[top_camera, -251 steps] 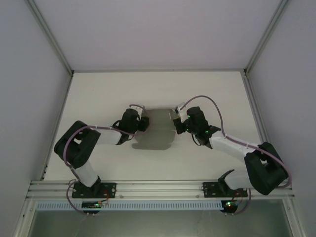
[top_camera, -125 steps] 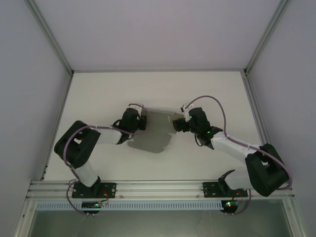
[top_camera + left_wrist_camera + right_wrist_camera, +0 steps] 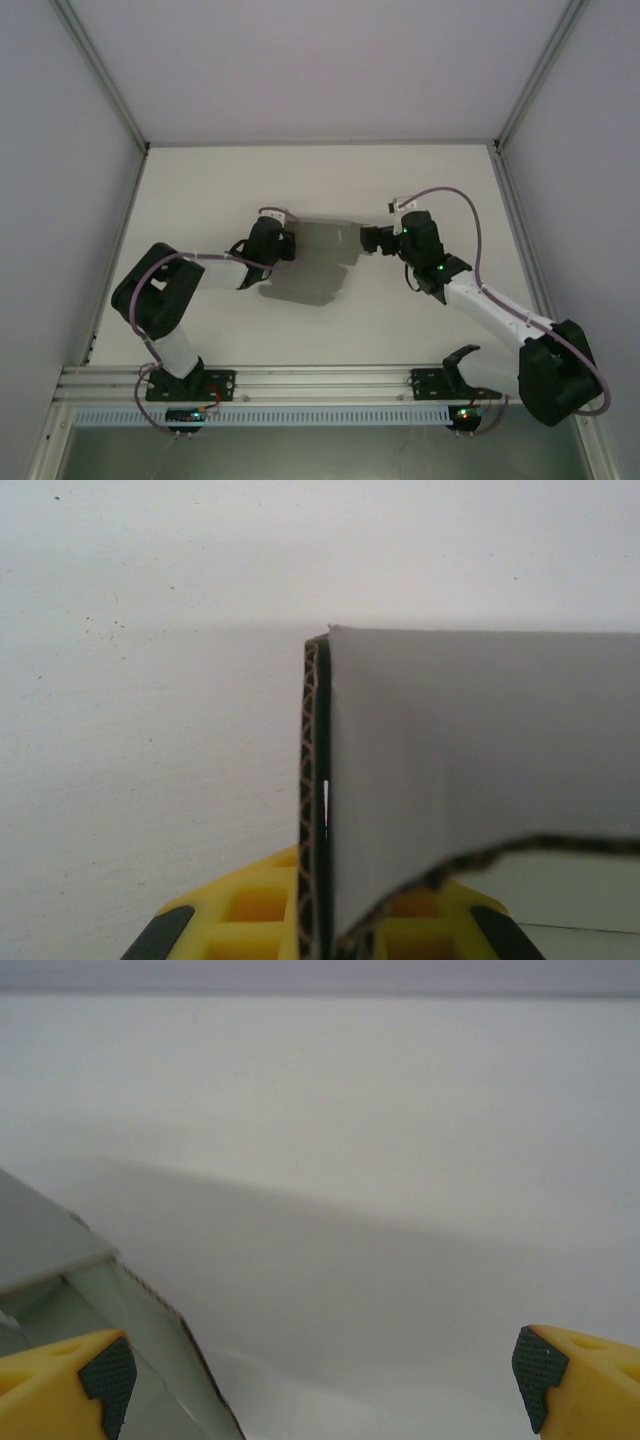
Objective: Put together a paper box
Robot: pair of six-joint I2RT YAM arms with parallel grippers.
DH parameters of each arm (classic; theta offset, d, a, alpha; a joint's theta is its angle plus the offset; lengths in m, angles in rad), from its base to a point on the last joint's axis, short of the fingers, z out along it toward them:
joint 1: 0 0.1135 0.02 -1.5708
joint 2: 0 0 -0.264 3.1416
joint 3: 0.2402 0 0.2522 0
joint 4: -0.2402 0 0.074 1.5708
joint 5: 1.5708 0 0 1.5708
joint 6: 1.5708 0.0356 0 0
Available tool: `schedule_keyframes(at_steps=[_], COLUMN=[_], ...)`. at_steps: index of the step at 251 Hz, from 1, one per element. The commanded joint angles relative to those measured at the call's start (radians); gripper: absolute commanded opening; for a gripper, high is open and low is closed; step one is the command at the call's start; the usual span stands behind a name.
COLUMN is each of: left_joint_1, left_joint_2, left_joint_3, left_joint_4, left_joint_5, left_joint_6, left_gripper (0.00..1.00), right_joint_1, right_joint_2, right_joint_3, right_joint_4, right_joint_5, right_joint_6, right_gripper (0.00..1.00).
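- No text, number, label or brand can be read anywhere; the box (image 3: 480,740) shows only plain grey card.

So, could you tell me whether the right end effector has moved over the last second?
Yes: the right end effector has pulled back to the right, off the paper box and toward the right rim of the table, jaws open.
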Motion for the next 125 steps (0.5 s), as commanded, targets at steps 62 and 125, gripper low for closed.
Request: schedule_keyframes(at_steps=[62, 125], left_joint_1=[-0.005, -0.005], left_joint_2=[0.023, 0.036], left_joint_3=[0.037, 0.055], left_joint_4=[-0.053, -0.075], left_joint_5=[-0.014, -0.006], left_joint_6=[-0.03, -0.055], left_gripper=[0.02, 0.02], right_joint_1=[-0.009, 0.042], right_joint_2=[0.158, 0.318], right_joint_3=[0.158, 0.22], right_joint_4=[0.016, 0.004], right_joint_5=[-0.09, -0.163], right_joint_6=[0.006, 0.002], right_gripper=[0.99, 0.99])
